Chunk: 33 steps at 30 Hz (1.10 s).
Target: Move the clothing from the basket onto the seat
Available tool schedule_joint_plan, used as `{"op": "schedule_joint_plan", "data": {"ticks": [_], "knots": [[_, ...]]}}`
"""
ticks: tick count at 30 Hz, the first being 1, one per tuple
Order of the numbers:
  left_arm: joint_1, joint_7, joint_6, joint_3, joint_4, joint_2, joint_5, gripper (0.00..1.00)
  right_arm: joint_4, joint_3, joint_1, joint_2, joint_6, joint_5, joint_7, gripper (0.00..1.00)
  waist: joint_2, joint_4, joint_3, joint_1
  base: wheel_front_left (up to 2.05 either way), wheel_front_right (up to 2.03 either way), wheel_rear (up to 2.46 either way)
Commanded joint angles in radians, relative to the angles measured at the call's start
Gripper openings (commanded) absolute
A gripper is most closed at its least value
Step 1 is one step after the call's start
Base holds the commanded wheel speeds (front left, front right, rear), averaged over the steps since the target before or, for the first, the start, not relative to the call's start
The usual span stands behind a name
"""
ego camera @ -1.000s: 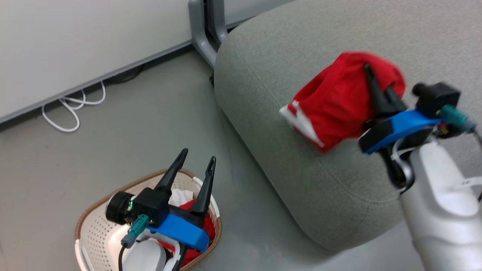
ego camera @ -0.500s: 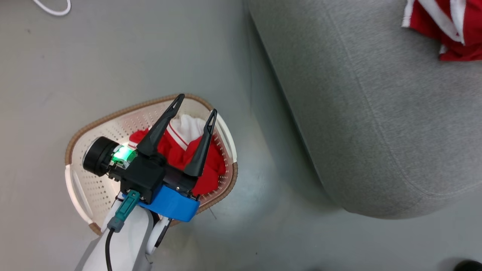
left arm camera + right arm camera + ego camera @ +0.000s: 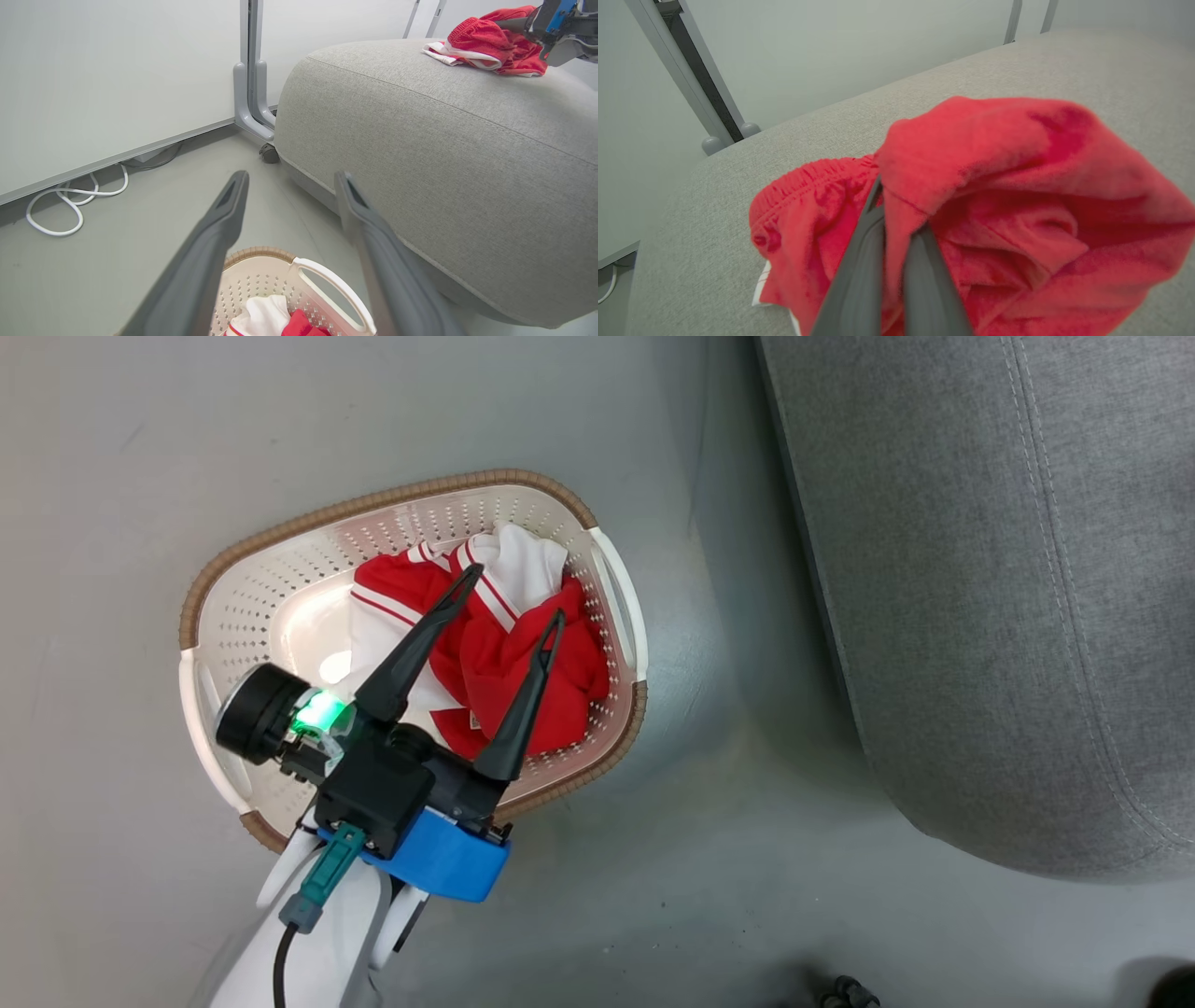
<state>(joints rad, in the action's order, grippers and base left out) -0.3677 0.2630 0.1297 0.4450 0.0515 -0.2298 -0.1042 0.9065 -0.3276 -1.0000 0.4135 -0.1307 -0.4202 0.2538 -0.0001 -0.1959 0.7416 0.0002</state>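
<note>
The cream basket [image 3: 233, 616] with its brown rim stands on the floor to the left of the grey seat [image 3: 1008, 597]. Red and white clothing [image 3: 569, 663] lies bunched in its right half. My left gripper [image 3: 514, 595] hovers over that clothing, open and holding nothing. The left wrist view looks past the gripper [image 3: 290, 179] at the basket [image 3: 299, 275] below and the seat [image 3: 444, 140] ahead. A red garment [image 3: 486, 42] rests on the seat top, with my right gripper [image 3: 514, 23] at it. In the right wrist view that gripper [image 3: 896, 219] is shut on the red garment [image 3: 994, 186], which rests on the seat [image 3: 738, 186].
Pale partition panels [image 3: 117, 70] stand behind the seat, joined by a grey post with a foot [image 3: 252, 107]. A white cable [image 3: 70, 205] loops on the floor along the panel's base. A small dark object [image 3: 845, 994] sits at the bottom edge of the head view.
The head camera has tipped down toward the basket, so the seat top and the right gripper have left its view. My left gripper stays open over the basket's clothing.
</note>
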Motion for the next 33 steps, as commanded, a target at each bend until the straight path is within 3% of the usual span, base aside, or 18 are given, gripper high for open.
{"op": "schedule_joint_plan", "data": {"ticks": [1,2,3,4,5,12,20,33], "knots": [[-0.018,0.003,0.0,0.005,-0.005,-0.004,0.001,1.0,0.012,-0.008,-0.017,0.004,0.0,0.01,0.006,0.26,0.0001,0.002,0.0,-0.0002,0.0,0.0,0.0],[-0.023,0.003,0.0,0.007,-0.004,-0.005,0.0,1.0,0.021,-0.012,-0.02,0.004,0.0,0.02,0.009,0.33,0.0001,0.003,0.0,-0.0002,0.0,0.0,0.0],[-0.028,0.003,0.0,0.008,-0.004,-0.003,-0.003,1.0,0.026,-0.016,-0.025,0.005,0.0,0.03,0.01,0.48,0.0001,0.004,0.0,-0.0002,0.0,0.0,0.0],[-0.031,0.003,0.0,0.008,-0.004,-0.002,-0.005,1.0,0.03,-0.019,-0.03,0.004,0.0,0.037,0.011,0.79,0.0001,0.004,0.0,-0.0002,0.0,0.0,0.0],[-0.033,0.003,0.0,0.007,-0.004,-0.001,-0.008,1.0,0.033,-0.022,-0.034,0.003,0.0,0.044,0.011,1.0,0.0001,0.004,-0.001,-0.0002,0.0,0.0,0.0],[-0.042,0.003,0.0,0.013,0.012,0.013,-0.019,1.0,0.038,-0.025,-0.043,0.004,0.0,0.076,0.012,1.0,0.0001,0.009,-0.029,-0.0002,0.0,0.0,0.0],[-0.033,0.003,0.001,0.008,0.063,0.049,-0.058,1.0,0.024,-0.019,0.037,0.015,0.0,0.129,0.012,1.0,0.0001,0.038,-0.134,-0.0002,0.0,0.0,0.0],[0.044,0.003,0.001,-0.061,0.179,0.116,-0.152,1.0,-0.135,-0.022,0.331,-0.074,0.0,0.251,0.011,1.0,0.0001,0.104,-0.391,-0.0002,0.0,0.0,0.0]]}}
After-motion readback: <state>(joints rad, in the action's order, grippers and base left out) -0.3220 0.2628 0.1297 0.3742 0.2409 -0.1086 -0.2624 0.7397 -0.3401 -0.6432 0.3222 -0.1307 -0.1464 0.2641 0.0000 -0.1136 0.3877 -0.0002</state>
